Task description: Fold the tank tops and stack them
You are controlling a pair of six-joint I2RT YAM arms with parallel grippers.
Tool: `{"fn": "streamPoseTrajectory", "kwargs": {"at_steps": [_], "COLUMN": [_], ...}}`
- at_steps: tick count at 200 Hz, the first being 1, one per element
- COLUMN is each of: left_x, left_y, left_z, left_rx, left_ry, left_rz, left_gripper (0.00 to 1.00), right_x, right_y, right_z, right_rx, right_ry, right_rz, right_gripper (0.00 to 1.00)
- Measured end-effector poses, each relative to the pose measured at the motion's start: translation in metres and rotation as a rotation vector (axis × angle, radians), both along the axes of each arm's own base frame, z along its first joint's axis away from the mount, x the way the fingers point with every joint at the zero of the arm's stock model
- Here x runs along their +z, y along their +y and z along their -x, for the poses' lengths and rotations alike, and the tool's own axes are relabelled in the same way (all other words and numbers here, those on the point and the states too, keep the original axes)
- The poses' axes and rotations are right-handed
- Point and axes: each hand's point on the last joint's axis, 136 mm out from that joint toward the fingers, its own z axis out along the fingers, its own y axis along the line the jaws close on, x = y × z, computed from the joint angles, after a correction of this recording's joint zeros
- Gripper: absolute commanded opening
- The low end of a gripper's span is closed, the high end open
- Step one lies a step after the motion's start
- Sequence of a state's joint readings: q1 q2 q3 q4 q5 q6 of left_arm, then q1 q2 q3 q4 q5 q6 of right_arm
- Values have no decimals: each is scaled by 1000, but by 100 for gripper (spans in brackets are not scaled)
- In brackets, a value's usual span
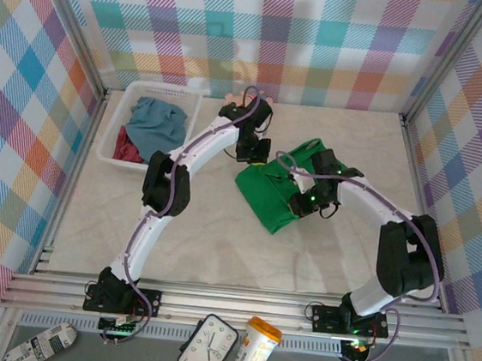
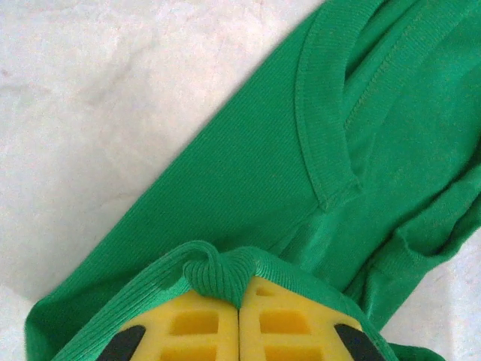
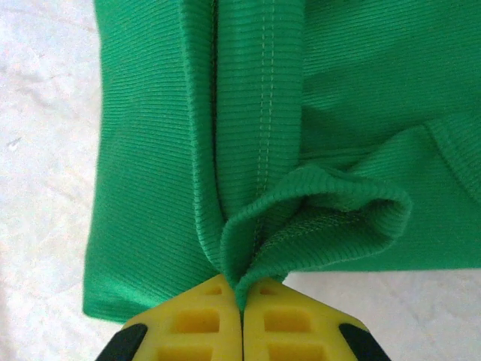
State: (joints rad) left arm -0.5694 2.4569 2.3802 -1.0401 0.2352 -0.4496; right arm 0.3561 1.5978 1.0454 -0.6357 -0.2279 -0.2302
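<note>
Cloth of the bright green ribbed tank top (image 1: 265, 200), lying right of centre on the pale bench (image 1: 175, 234), looks light, soft and limp. Both the left tool (image 2: 239, 312) and the right tool (image 3: 242, 301) are closed tightly on its bunched ribbed edges. These thick edges seem the surest hold.

Probably robot lab test cell: plaid-print walls (image 1: 24, 106), aluminium frame (image 1: 68, 20), arms (image 1: 145, 226) bolted on slotted rail (image 1: 236, 305).
</note>
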Motion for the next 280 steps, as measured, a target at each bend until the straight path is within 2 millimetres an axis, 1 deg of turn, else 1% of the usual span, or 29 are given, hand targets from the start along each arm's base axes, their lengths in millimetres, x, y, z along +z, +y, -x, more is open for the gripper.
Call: {"fn": "streamPoseTrajectory", "kwargs": {"at_steps": [15,22,36,43,55,63,74,88,94,120,130,142,158,172,180,194,212,221,223,224,230,237,242,251,263,273,280], "left_x": [-9,-14,-23,-27,-30,-30,-28,-23,-20,-9,-6,-4,1,7,12,18,16,13,12,12,8,3,-2,-11,-26,-37,-45], "left_y": [-3,-4,-5,-6,-9,-10,-14,-18,-20,-24,-24,-22,-19,-16,-13,-5,15,26,28,28,35,43,48,55,63,67,69], "left_z": [-5,-7,-11,-14,-18,-22,-28,-35,-38,-49,-51,-53,-52,-48,-44,-33,-10,2,4,4,13,22,29,39,51,57,61], "left_rx": [7,10,23,27,37,44,44,53,54,59,60,55,45,29,19,4,-7,-7,-8,-8,-9,-10,-11,-13,-16,-18,-20], "left_ry": [1,1,2,-3,-12,-22,-42,-67,-81,-136,-153,-167,-182,-179,-176,-164,-126,-103,-98,-98,-80,-62,-48,-20,19,40,56], "left_rz": [1,1,-2,0,10,19,32,54,63,84,82,73,59,44,36,9,-53,-88,-93,-93,-116,-137,-152,-174,-198,-210,-217], "left_gripper": [9,11,21,27,36,40,46,49,50,56,57,59,59,59,59,59,60,60,60,60,60,60,59,59,59,58,58], "right_x": [-5,-7,-11,-13,-16,-19,-23,-26,-27,-25,-24,-21,-19,-15,-9,5,25,34,37,37,41,44,44,41,31,20,14], "right_y": [-2,-3,-6,-7,-11,-15,-20,-28,-32,-47,-52,-59,-65,-68,-68,-60,-41,-25,-18,-18,-3,11,22,37,56,64,66], "right_z": [-9,-14,-23,-27,-33,-36,-41,-47,-50,-70,-76,-83,-87,-88,-88,-82,-57,-42,-37,-37,-26,-15,-5,10,33,46,50], "right_rx": [-3,-5,-15,-22,-33,-44,-64,-87,-103,-170,-193,-218,-240,-250,-257,-256,-218,-178,-159,-159,-119,-86,-53,-10,57,93,104], "right_ry": [-3,-5,-13,-18,-27,-30,-31,-44,-53,-123,-146,-168,-182,-191,-205,-235,-269,-288,-295,-295,-301,-302,-305,-295,-266,-234,-219], "right_rz": [5,7,11,13,21,31,46,73,90,139,148,157,165,163,151,88,2,-43,-54,-54,-87,-113,-127,-142,-149,-135,-116], "right_gripper": [11,12,16,16,17,19,21,27,28,36,37,38,40,42,43,46,51,52,52,52,53,55,56,57,58,58,58]}}
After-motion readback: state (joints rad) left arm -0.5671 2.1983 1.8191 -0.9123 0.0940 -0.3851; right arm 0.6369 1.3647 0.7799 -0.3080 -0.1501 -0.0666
